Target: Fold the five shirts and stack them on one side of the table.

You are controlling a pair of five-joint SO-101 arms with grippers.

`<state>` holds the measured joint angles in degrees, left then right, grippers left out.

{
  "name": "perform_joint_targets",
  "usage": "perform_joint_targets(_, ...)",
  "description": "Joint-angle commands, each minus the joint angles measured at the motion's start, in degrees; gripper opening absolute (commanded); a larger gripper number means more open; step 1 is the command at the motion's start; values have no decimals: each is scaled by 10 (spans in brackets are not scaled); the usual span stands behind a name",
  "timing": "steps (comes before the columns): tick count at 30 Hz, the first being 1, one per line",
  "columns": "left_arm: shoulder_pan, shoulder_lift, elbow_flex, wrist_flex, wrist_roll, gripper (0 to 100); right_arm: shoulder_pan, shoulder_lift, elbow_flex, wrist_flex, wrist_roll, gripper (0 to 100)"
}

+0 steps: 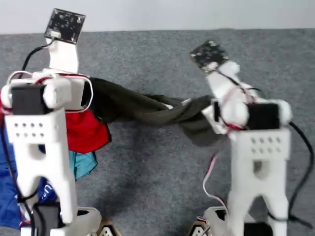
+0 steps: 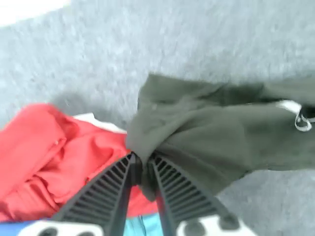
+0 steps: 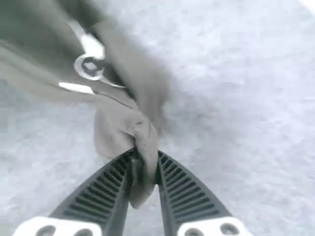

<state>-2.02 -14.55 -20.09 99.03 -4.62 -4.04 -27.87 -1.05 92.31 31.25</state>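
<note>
Four shirts are visible: one dark olive shirt (image 1: pixel 147 109), one red shirt (image 1: pixel 83 130), one teal shirt (image 1: pixel 84 164) and one blue shirt (image 1: pixel 7 196). Two claws are present: one left claw (image 2: pixel 142 169) and one right claw (image 3: pixel 144 164).

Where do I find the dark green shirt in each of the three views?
High view: dark green shirt stretched and twisted across the picture's middle.
Left wrist view: bunched in the left gripper, beside the red shirt.
Right wrist view: a corner pinched in the right gripper.
Shared landmark: the white ring mark on the shirt, in both wrist views.
</note>
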Motion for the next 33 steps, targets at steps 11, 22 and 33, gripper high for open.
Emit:
perform_joint_targets(11,116,-171,-32,-26,4,4,204,-164,-15,-103,47,9)
perform_joint_targets(22,116,-324,-33,-100,1,4,321,-307,-14,-104,97,9)
perform_joint_targets(33,0,-392,-52,-183,-42,4,336,-388,-14,-169,92,9)
